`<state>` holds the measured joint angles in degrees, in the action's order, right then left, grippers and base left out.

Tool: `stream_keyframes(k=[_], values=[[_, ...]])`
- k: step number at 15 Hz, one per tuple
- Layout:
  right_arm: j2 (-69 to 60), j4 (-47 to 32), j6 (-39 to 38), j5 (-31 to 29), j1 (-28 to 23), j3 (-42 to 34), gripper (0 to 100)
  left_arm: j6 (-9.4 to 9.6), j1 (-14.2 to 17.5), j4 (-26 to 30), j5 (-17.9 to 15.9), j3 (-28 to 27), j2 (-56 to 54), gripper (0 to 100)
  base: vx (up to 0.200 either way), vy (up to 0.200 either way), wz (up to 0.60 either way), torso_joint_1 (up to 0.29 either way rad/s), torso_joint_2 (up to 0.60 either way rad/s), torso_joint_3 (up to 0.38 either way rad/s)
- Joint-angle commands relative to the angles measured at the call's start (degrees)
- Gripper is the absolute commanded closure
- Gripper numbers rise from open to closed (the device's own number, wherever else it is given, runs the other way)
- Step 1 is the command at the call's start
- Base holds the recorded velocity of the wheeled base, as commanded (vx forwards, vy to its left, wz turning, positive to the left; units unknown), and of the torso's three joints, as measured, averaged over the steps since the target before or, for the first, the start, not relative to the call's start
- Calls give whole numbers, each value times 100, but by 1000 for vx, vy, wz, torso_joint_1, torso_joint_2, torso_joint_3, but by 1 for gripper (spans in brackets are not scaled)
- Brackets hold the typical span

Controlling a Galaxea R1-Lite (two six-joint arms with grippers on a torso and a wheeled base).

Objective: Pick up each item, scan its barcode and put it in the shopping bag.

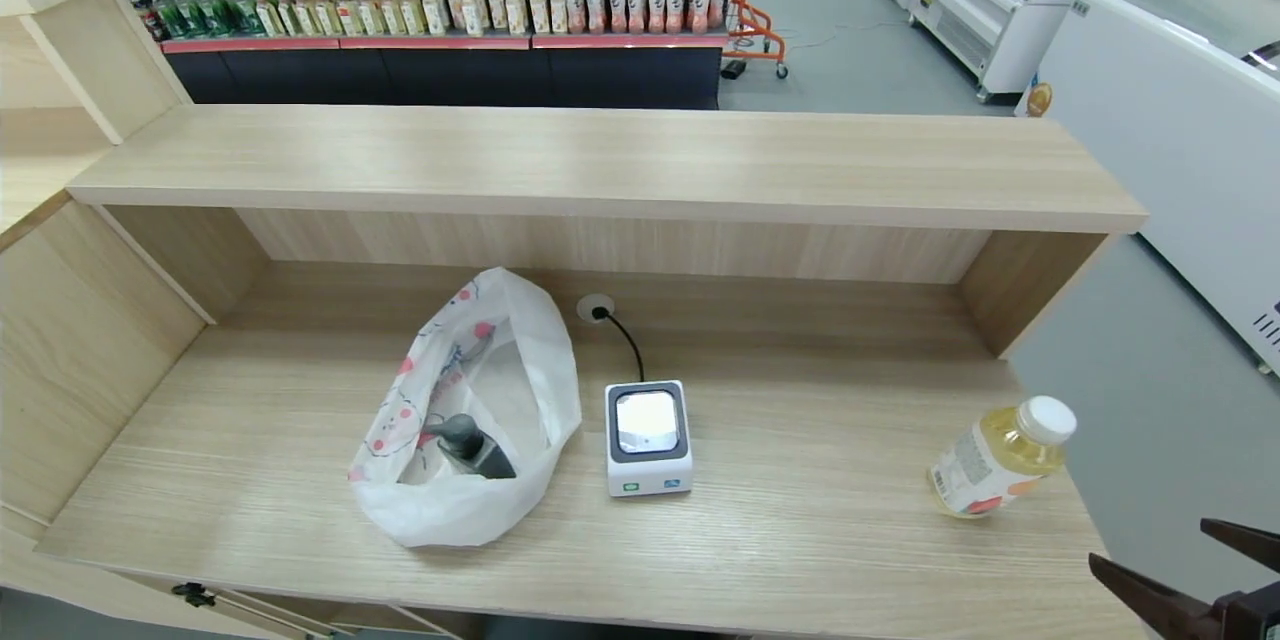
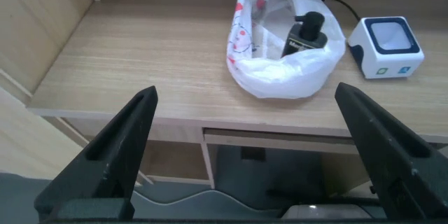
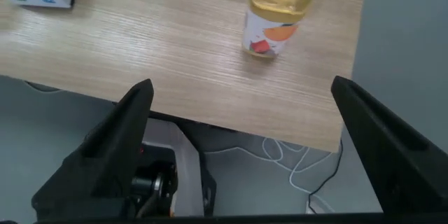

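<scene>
Supermarket shelves and freezers lie behind the pale wooden desk [image 1: 800,540]. Toward the frame's lower right the bottle [image 1: 1003,457] of yellow drink stands near the desk's edge, well apart from the scanner [image 1: 647,437] and the shopping bag [image 1: 470,410] at centre. It is probably full and weighty, smooth-sided yet firm, so grip the labelled middle with the barcode left uncovered. The right hand [image 1: 1195,560] and the left hand [image 2: 245,98] both gape wide and are empty.
</scene>
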<state>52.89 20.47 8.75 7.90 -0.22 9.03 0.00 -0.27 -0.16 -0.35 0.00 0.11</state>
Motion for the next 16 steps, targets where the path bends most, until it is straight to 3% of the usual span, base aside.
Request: stream_keyframes(k=[1, 5, 9, 16], values=[[-69, 10, 4, 19, 31, -86, 0, 0, 0, -2, 0, 0, -2, 0, 0, -200, 0, 7, 2, -7], [-60, -25, -5, -17, -40, -446, 0, -18, 0, -2, -9, 0, -2, 0, 0, -50, 0, 1, 1, 2], [98, -605, 4, -34, -251, -490, 0, -18, 0, -2, -9, 0, -2, 0, 0, 0, 0, 0, 0, 0], [1504, 98, -234, -342, -242, 125, 0, -18, 0, -2, -9, 0, -2, 0, 0, 0, 0, 0, 0, 0]])
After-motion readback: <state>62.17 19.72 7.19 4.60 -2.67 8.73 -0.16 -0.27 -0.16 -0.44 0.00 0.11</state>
